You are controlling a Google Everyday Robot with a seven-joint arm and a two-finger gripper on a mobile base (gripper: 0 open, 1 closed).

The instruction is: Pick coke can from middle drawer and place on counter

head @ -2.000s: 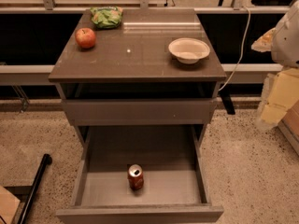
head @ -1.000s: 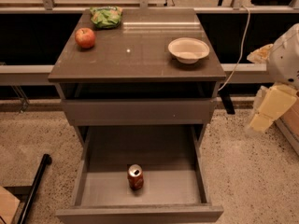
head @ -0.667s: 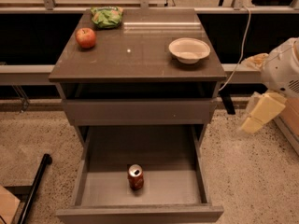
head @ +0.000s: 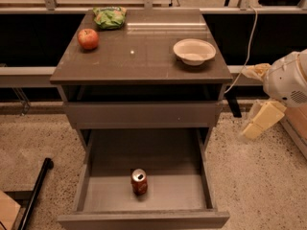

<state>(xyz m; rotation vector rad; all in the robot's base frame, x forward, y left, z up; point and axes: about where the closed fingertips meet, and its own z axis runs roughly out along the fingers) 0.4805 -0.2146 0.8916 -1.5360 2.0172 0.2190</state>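
Approach step; grasp not yet made. Coke can (head: 139,181) upright on middle drawer (head: 105,195) floor, near drawer front. End effector (head: 261,121) right of drawer, higher, holding nothing; fully open. Next: swing over drawer, descend onto can.

- Warm, dim, yellow-brown light covers the whole scene; the brightest strip runs along the top edge, behind the desk (head: 144,61).
- A pale streak of glare lies across the far part of the glossy desk top, with a small bright spot nearer its middle.
- Deep shadow fills the gap under the desk top and the dark panels on either side.
- The open middle drawer (head: 108,195) has a floor darker toward the back; the coke can (head: 139,181) casts only a faint shadow.
- My end effector (head: 253,127), at the right edge beside the cabinet, catches the light, pale cream.
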